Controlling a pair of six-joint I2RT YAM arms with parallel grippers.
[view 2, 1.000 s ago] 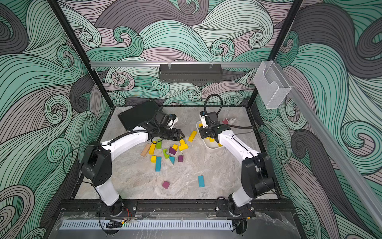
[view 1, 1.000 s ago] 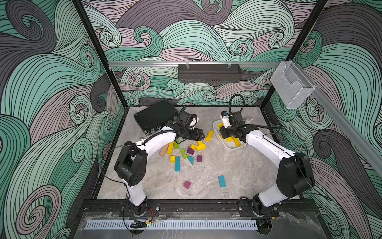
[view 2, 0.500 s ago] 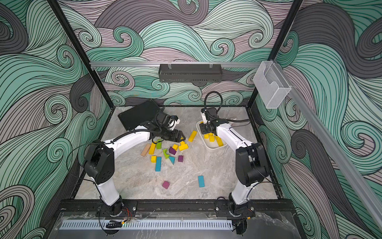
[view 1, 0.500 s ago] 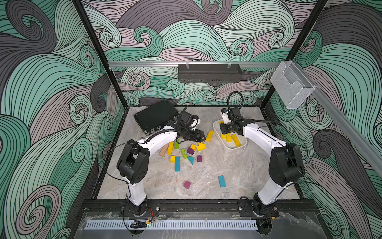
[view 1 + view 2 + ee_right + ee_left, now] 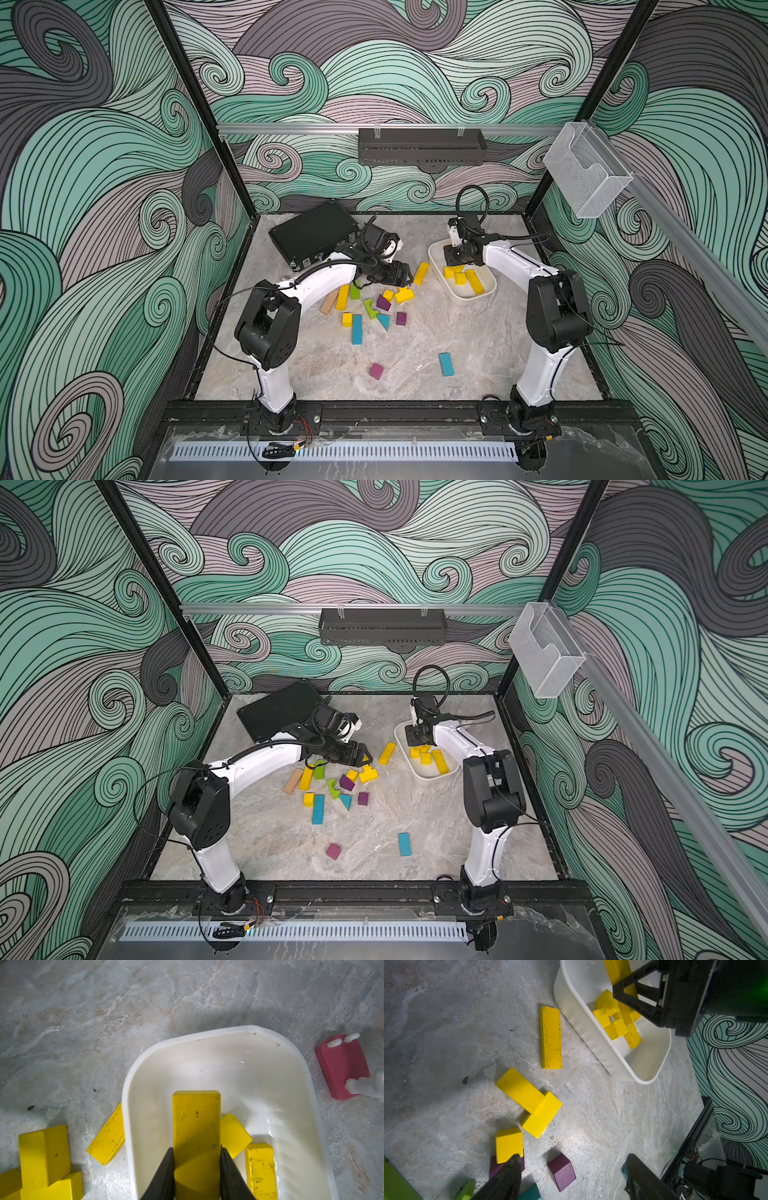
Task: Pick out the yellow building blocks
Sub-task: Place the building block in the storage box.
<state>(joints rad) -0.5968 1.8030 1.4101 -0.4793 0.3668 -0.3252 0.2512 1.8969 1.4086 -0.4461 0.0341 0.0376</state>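
Right arm has come lower over the white tray; right gripper now hangs above the tray's far end, jaws clamped on a long yellow bar. Left gripper, jaws apart and empty, hovers over the yellow building blocks left of the tray. Judgement: painted wood, light, rigid, slightly slick; take bars mid-length across the narrow faces.
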